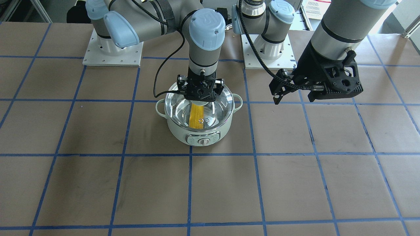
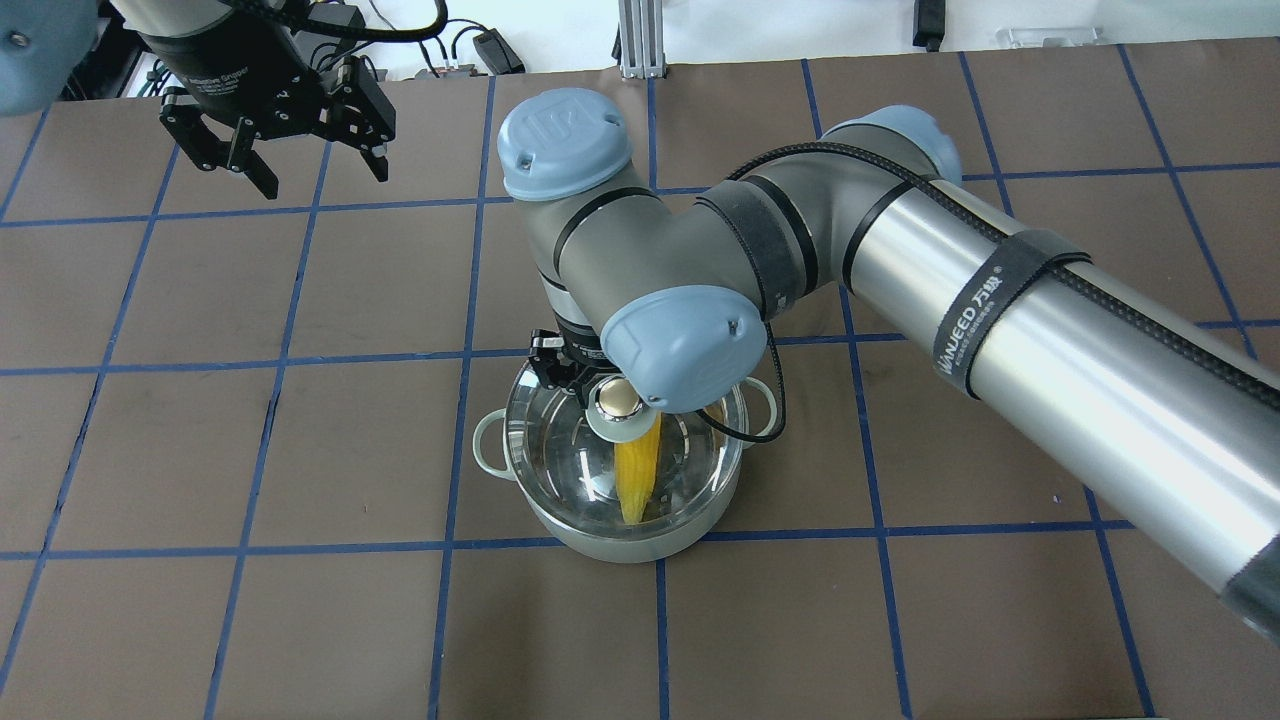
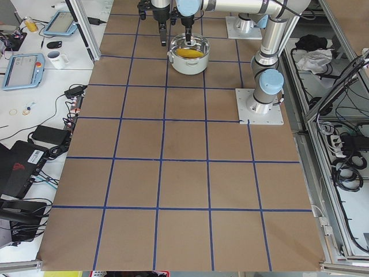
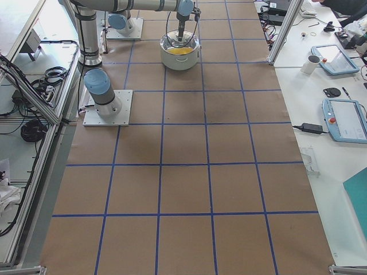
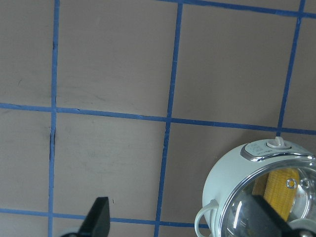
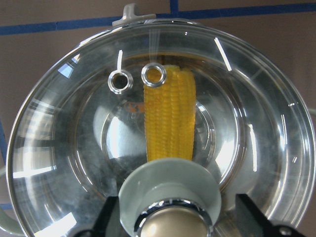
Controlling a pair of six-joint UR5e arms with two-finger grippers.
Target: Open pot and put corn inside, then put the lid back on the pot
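1. While the lid (image 6: pixel 74 148) sits on the pot (image 1: pixel 178 131), the right gripper (image 6: pixel 178 219) hangs directly over it. Its two fingers are spread wide on either side of the metal knob (image 2: pixel 620 398), clear of it and gripping nothing.
2. Well off to one side, the left gripper (image 2: pixel 327 180) hovers above the table (image 1: pixel 98 183), fingers parted and empty. The pot shows only in a corner of its wrist camera.
3. The closed pot stands near the middle of the table's width, on the robot's half.
4. Inside, a single corn cob (image 6: pixel 170 118) lies flat on the bottom. It runs under the knob from the control-panel side toward the robot's side, tapering to a point at the robot's end.
5. The lid is a clear glass dome that catches streaks of light, with two small vent rings (image 6: pixel 120 80) near its edge and a pale green collar under the shiny knob.
6. The pot is round and pale mint green with a polished steel interior. It has a loop handle (image 1: pixel 159 108) on each side and a white dial (image 1: pixel 204 141) on a silver front panel.
7. Brown matte paper covers the table, marked into squares by blue tape lines (image 1: pixel 189 190).
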